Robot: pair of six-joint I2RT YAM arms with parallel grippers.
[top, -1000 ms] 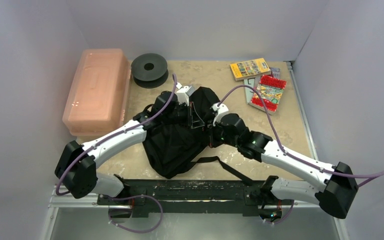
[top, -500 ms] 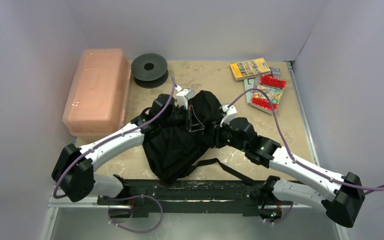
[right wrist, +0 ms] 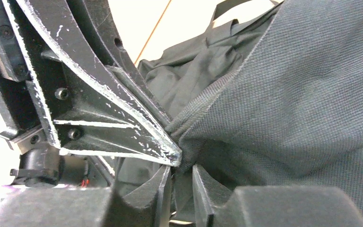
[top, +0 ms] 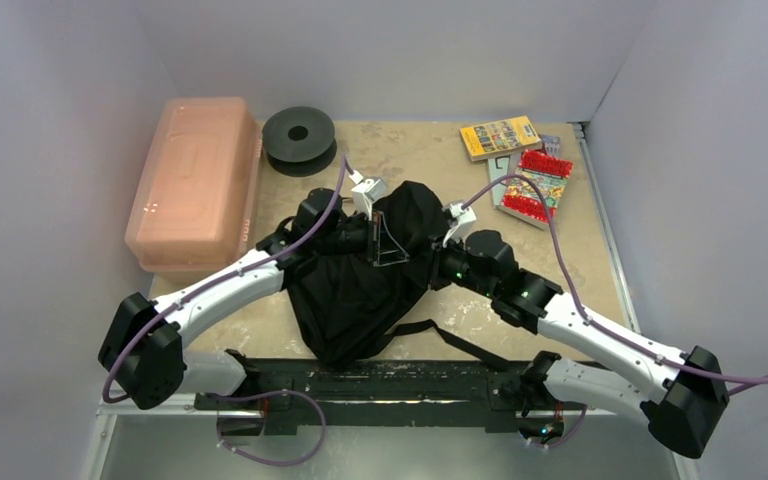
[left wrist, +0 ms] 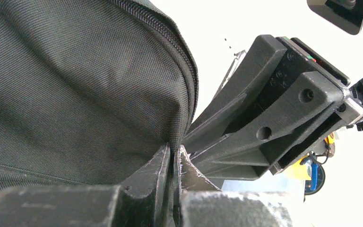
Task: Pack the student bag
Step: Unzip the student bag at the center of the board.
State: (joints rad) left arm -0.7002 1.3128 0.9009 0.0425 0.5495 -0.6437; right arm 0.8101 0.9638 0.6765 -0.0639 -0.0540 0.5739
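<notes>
left pincer [left wrist: 173, 153] clamping student bag [left wrist: 75, 85], wrist-view only

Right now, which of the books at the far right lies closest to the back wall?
The yellow book; the red-edged book and the pale one under it sit further forward.

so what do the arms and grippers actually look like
The left arm and right arm have white shell links between bulky black joints, with purple cables looping along them. The left gripper and right gripper are black, with tapering, white-scuffed fingers.
</notes>
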